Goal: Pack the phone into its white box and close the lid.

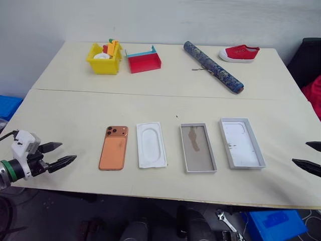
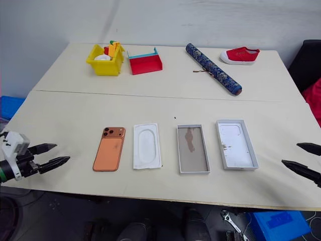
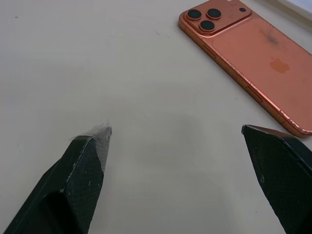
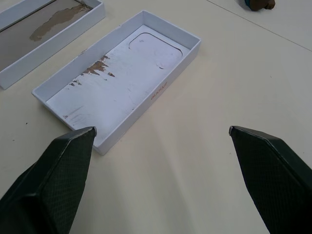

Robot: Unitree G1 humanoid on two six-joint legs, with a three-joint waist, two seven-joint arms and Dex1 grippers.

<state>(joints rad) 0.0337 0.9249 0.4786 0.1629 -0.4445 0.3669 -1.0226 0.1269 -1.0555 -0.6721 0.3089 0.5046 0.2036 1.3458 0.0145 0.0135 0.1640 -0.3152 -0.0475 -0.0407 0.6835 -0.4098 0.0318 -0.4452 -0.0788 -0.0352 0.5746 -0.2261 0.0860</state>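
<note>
Step in hand, by the look of it: reach for phone (image 1: 113, 148) w/ left hand (image 1: 56, 155), fingers spread wide, empty, hovering low over desk (image 1: 65, 108), well left of phone. Best to come in low across the short sides, pinch the long edges, lift flat, carry past white insert (image 1: 151, 144) to white box (image 1: 197, 147). Right hand (image 1: 307, 156) also wide, empty, near lid (image 1: 242, 142). Phone: flat orange-copper, face down, rounded corners, three-lens cluster at far end, lying leftmost in the row, apart from insert. Thin and slick-looking, prob hard to get under.
</note>
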